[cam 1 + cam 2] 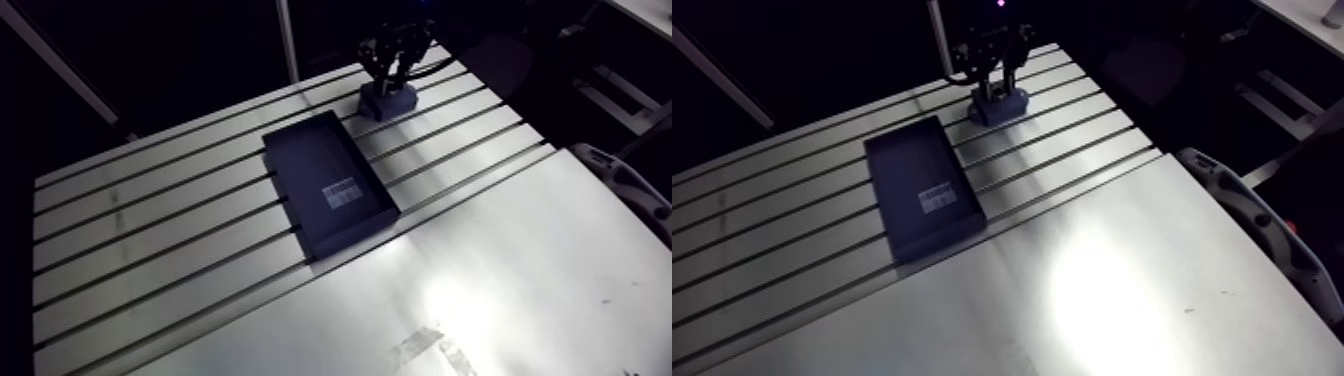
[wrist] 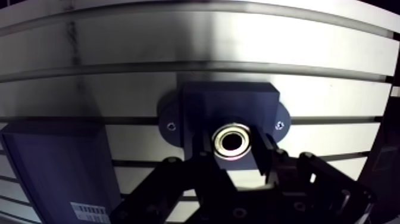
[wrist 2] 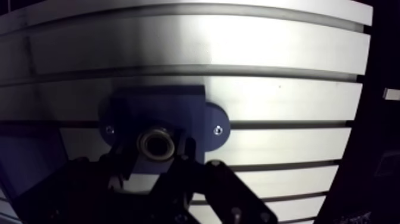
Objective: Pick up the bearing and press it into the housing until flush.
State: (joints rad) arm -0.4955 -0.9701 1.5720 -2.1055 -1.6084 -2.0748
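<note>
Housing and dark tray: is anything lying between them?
No. In the arm view, only bare slotted table separates the housing from the dark tray; the wrist view shows the same.

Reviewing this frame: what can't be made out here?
- Whether the bearing sits flush in the housing: the wrist view looks straight down on it, and in the arm view the end effector covers it.
- The print on the label of the dark tray: too small in the arm view, cut off by the edge in the wrist view.
</note>
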